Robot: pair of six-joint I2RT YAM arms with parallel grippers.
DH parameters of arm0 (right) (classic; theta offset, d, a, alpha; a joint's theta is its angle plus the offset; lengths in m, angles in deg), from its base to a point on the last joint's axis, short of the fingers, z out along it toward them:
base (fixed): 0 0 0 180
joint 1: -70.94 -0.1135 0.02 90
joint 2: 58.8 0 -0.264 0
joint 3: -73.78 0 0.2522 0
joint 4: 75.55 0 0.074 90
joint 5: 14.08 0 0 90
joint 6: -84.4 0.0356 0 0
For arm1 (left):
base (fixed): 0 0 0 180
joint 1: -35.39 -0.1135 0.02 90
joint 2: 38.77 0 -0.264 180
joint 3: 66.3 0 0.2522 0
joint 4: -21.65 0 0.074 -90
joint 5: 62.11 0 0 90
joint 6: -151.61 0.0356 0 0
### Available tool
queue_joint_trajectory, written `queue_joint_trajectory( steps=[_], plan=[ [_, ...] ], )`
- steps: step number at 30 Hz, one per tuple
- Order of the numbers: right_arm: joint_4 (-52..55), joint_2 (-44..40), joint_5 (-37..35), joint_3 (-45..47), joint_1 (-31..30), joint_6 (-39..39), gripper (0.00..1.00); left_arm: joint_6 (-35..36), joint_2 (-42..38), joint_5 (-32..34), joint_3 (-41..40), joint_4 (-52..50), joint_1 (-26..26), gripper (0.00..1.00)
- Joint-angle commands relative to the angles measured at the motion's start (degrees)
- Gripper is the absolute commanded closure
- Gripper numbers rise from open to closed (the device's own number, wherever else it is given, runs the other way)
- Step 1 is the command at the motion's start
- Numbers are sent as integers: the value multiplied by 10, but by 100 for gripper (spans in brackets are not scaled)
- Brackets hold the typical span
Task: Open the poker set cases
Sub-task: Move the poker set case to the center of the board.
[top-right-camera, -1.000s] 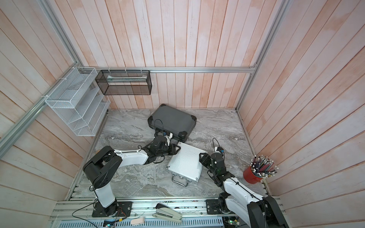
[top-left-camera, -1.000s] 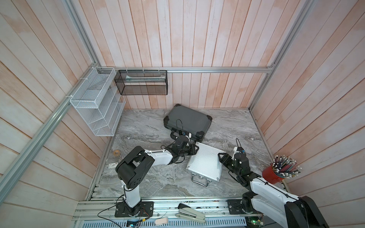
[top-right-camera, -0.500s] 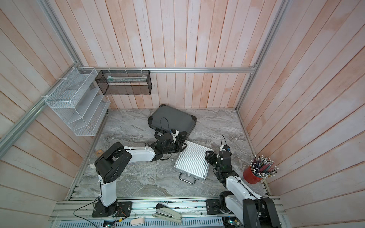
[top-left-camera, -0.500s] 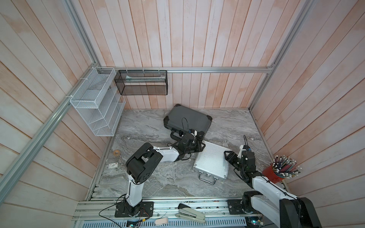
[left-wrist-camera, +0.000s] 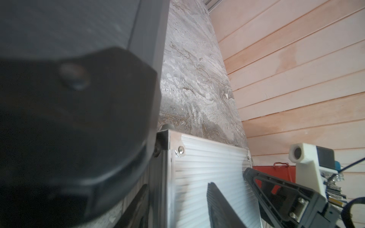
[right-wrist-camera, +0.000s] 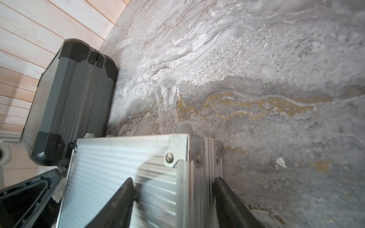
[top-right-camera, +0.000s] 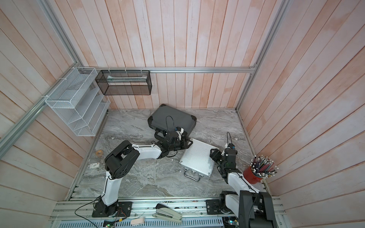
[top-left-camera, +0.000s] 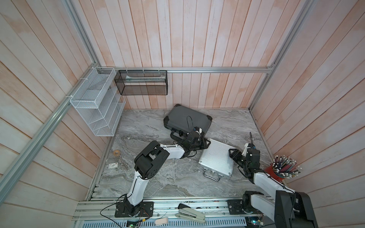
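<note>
While both cases lie shut on the marble table (top-left-camera: 158,177), the silver case (top-left-camera: 216,159) sits right of centre, its far corner just beside the grey case (top-left-camera: 187,118) near the back wall. Left gripper (top-left-camera: 205,142): jaws apart, straddling the silver case's far corner. Right gripper (top-left-camera: 231,156): jaws apart, straddling its right edge. White card (top-left-camera: 113,165), red mark: print too small to read.

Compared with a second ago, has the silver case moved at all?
Yes. In a top view, the silver case has slid sideways toward the red pencil cup, which has stayed put.
</note>
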Motion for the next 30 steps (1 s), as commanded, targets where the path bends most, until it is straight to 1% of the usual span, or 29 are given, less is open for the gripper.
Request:
queue_joint_trajectory(
  steps=[1, 8, 12, 15, 16, 18, 21, 25, 30],
  plan=[
    [6, 31, 50, -22, -1, -30, 35, -3, 20, -35, 33, 8, 28, 49],
    [-28, 94, 71, -61, 19, -42, 35, -2, 42, -10, 66, 3, 26, 47],
    [-37, 127, 86, -86, 25, -50, 35, -2, 55, -6, 86, 1, 16, 46],
    [-35, 139, 91, -95, 32, -58, 34, 6, 46, 0, 85, -2, 6, 45],
    [-32, 139, 90, -94, 35, -62, 33, 19, 37, 13, 82, -10, 8, 43],
    [-23, 134, 84, -90, 43, -69, 29, 45, 15, 34, 70, -25, 12, 38],
    [9, 115, 68, -84, 53, -85, 21, 51, -16, 47, 37, -19, 12, 33],
    [48, 76, 47, -70, 57, -96, 16, 36, -42, 51, -6, -2, 17, 32],
    [95, 20, 33, -50, 63, -101, 14, 25, -74, 72, -49, 4, 32, 31]
  ],
)
